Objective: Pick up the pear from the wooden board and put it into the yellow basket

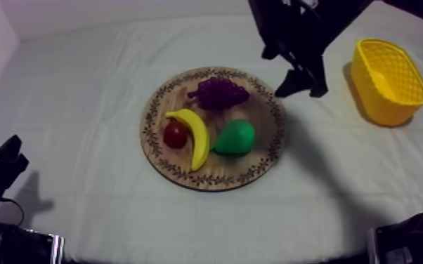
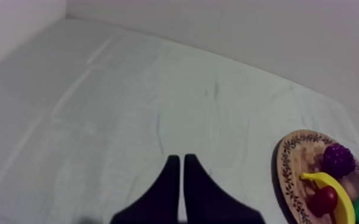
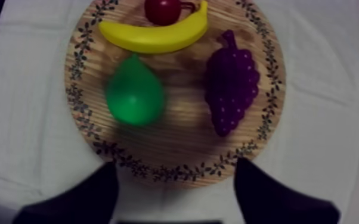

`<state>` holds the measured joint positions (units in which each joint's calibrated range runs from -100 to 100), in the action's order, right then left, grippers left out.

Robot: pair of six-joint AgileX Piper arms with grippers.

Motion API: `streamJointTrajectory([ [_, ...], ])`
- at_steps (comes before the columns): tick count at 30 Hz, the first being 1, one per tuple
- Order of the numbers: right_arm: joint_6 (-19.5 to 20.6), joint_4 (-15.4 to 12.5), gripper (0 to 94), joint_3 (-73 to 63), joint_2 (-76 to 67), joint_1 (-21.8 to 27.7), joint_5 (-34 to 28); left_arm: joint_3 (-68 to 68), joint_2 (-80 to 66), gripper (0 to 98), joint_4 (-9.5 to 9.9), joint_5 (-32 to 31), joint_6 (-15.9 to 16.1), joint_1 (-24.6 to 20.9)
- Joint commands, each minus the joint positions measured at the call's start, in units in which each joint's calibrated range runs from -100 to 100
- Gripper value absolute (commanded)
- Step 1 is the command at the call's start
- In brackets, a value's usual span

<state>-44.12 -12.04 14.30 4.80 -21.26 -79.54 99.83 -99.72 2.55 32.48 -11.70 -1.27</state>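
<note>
Two fingers of my left tool (image 2: pixel 179 164) lie together, narrow, low at the near side of the desk (image 1: pixel 81 84). Farther on, the pear (image 1: pixel 233 137) lies on the board (image 1: pixel 260 167) beside the banana (image 1: pixel 196 135). Beyond, my right tool (image 1: pixel 303 87) hangs wide by the far rim: approach step, I judge; next, lower onto the pear.

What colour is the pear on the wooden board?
The pear is bright green. It shows best in the right wrist view, beside the banana.

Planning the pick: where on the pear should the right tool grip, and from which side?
Probably across its wide belly, from straight above: the pear lies on its side, narrow end toward the banana, with bare wooden board on both flanks.
</note>
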Motion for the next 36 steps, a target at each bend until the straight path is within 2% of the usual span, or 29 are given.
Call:
streamJointTrajectory([
  [1, 0.0, 0.2, 77.6, -0.9, 1.7, -0.4, -0.5, -0.1, 0.0, 0.1, 0.01, 0.0, 0.0, 0.0],
  [9, 0.2, 0.7, 82.3, -4.2, 10.4, -2.2, -1.5, -0.1, 0.0, 0.1, 0.01, 0.0, 0.0, 0.0],
  [24, 1.6, 1.9, 81.8, -8.5, 24.3, -5.1, -0.2, -0.1, 0.0, 0.1, 0.01, 0.0, 0.0, 0.0],
  [32, 2.1, 2.2, 78.5, -8.3, 28.4, -6.3, 3.8, -0.1, 0.0, 0.1, 0.01, 0.0, 0.0, 0.0],
  [36, 1.5, 1.7, 69.9, -8.7, 30.0, -6.3, 4.4, -0.1, 0.0, 0.1, 0.01, 0.0, 0.0, 0.0],
])
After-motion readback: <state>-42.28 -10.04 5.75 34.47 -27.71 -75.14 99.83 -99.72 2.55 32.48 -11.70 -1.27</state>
